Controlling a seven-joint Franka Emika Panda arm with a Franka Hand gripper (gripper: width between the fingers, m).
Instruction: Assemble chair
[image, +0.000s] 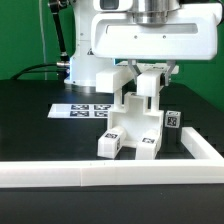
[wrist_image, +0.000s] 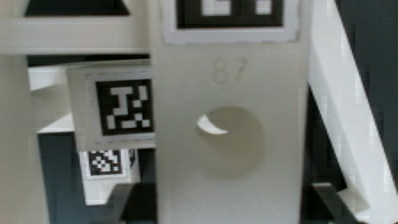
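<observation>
Chair (image: 128, 128) stands near rail (image: 110, 177) corner.

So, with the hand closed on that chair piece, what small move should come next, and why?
Probably ease it straight down. The hand is shut on the piece, which lies flat on the rest of the chair; whether it is fully seated cannot be told.
</observation>
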